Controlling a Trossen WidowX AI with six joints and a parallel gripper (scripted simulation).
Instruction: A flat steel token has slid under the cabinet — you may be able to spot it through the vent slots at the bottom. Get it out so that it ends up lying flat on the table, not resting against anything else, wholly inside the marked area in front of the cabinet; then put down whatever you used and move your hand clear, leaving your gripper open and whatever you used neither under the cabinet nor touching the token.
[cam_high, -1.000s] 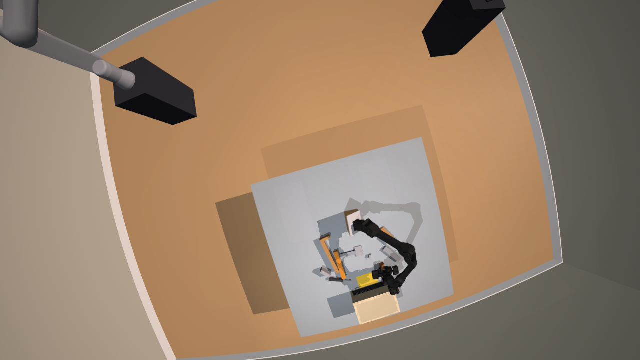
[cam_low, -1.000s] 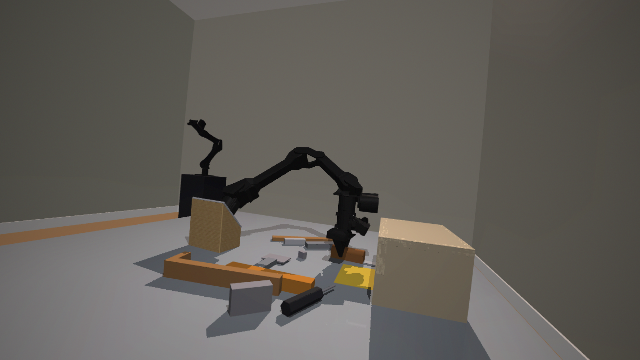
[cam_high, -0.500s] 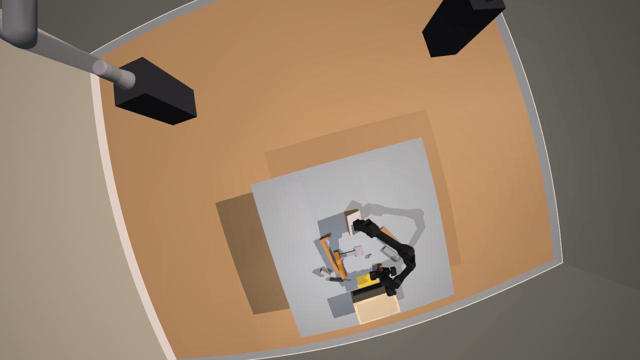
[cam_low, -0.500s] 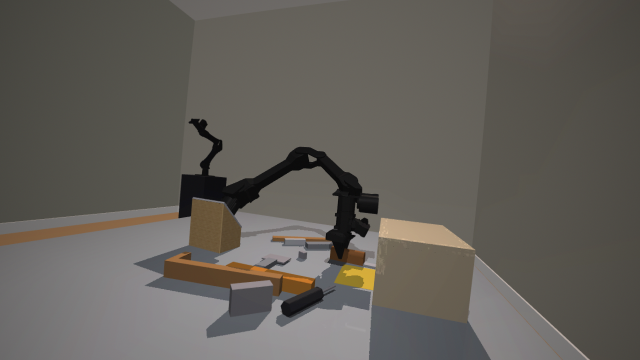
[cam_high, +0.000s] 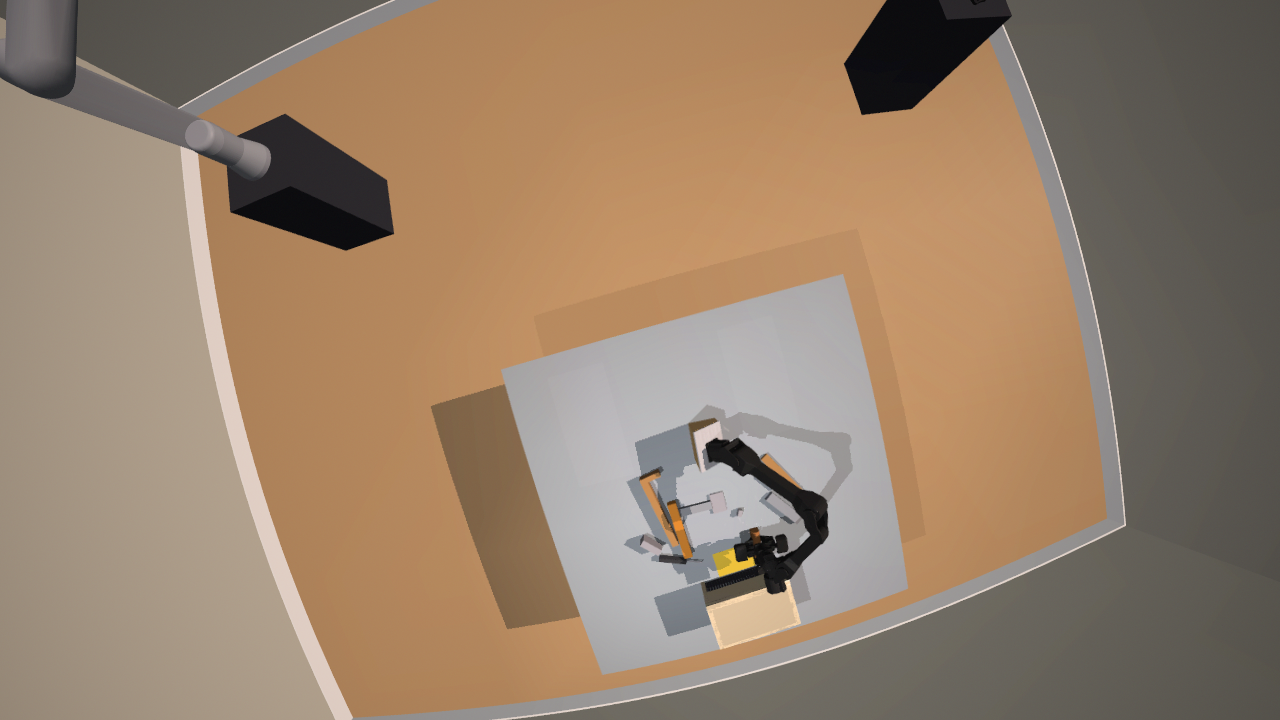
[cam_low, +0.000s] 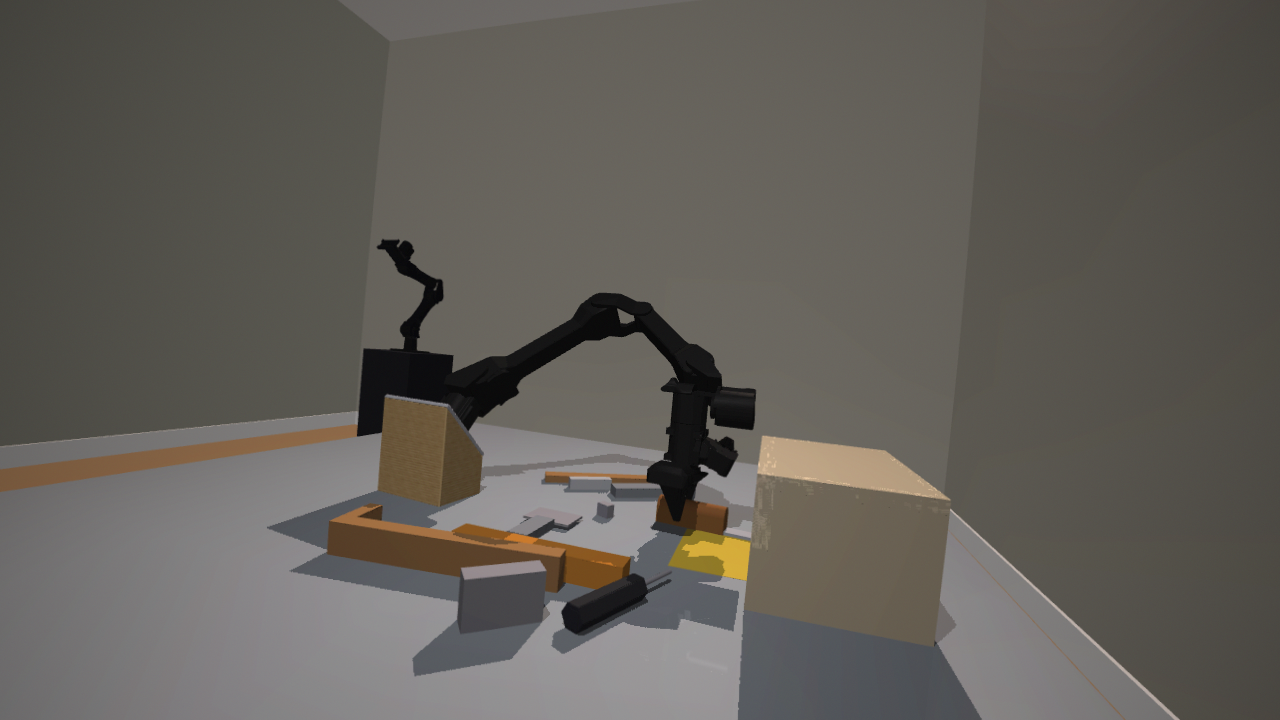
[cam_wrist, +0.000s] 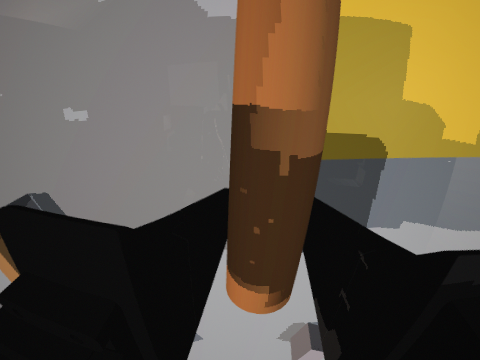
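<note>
My gripper (cam_high: 759, 542) (cam_low: 676, 515) (cam_wrist: 267, 202) points down, shut on an orange-brown cylindrical handle (cam_low: 713, 517) (cam_wrist: 287, 90) held nearly level, low over the table. The handle runs toward the cabinet (cam_high: 753, 617) (cam_low: 845, 559); its far end is out of the wrist view. The yellow marked area (cam_high: 726, 564) (cam_low: 711, 564) (cam_wrist: 445, 65) lies in front of the cabinet, beside the handle and partly in shadow. The dark vent slots (cam_high: 729, 582) show low on the cabinet front. A pale strip (cam_low: 739, 528) shows between handle and cabinet; I cannot tell what it is. I cannot make out the steel token.
An orange L-shaped bar (cam_low: 402, 548), another orange bar (cam_low: 595, 565), a grey block (cam_low: 501, 598) and a black-handled tool (cam_high: 669, 558) (cam_low: 604, 605) lie on one side. A flat-headed grey tool (cam_high: 716, 501) and small cube (cam_low: 605, 509) lie mid-table. Grey bars (cam_low: 633, 491) lie beyond.
</note>
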